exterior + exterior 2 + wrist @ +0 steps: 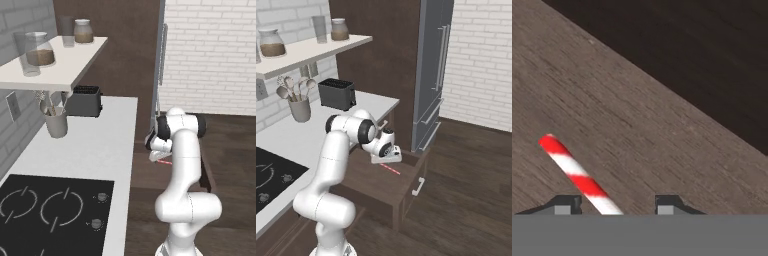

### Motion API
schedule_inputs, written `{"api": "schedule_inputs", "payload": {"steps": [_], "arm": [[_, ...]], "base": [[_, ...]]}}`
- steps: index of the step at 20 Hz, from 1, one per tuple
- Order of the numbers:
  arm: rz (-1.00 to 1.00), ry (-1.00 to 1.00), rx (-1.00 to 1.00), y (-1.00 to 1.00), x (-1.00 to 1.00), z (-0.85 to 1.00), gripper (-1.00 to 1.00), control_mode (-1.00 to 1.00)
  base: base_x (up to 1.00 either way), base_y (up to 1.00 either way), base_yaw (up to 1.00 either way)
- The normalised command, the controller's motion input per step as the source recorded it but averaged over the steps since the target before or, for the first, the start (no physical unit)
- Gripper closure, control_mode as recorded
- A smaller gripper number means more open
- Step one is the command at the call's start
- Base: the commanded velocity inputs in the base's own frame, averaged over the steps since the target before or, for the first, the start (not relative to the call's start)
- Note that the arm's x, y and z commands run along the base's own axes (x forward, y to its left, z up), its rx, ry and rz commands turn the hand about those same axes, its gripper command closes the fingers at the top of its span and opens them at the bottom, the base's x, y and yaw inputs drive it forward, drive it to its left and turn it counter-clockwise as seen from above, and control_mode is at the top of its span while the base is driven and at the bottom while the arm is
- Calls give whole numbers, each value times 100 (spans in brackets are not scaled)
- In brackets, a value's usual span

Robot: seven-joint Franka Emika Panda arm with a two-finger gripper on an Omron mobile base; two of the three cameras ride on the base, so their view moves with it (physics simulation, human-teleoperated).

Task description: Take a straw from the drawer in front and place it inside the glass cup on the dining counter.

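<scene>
We see the drawer [387, 182] pulled out from under the white worktop [316, 131], its pale bar handle [418, 186] facing the dark floor. We take this drawer as our landmark. The straw [390, 169], striped red and white, lies flat on the drawer's wooden bottom, near its middle, slanting toward the front. The gripper [387, 159] hangs low inside the drawer, directly over the far end of the straw. From the hand camera the straw [579, 175] runs in between the two fingertips [564, 205], closer to the one on that picture's left; a gap shows on the other side, so the jaws stand partly apart and we cannot tell whether they grip it. From the left base camera the gripper [156, 156] shows over the drawer [150, 172], with a bit of the straw [164, 162] beneath it. Back from the drawer, on the worktop, stand a black toaster [336, 94] and a mug of utensils [300, 108].
</scene>
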Motion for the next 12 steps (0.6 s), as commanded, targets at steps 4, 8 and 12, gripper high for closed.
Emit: {"api": "schedule_inputs", "payload": {"steps": [4, 8, 12], "arm": [[0, 0, 0, -1, -26, -26, 100, -100], [0, 0, 0, -11, -46, -10, 100, -100], [0, -1, 0, -12, -49, 0, 100, -100]], "base": [[0, 0, 0], [0, 0, 0], [0, 0, 0]]}}
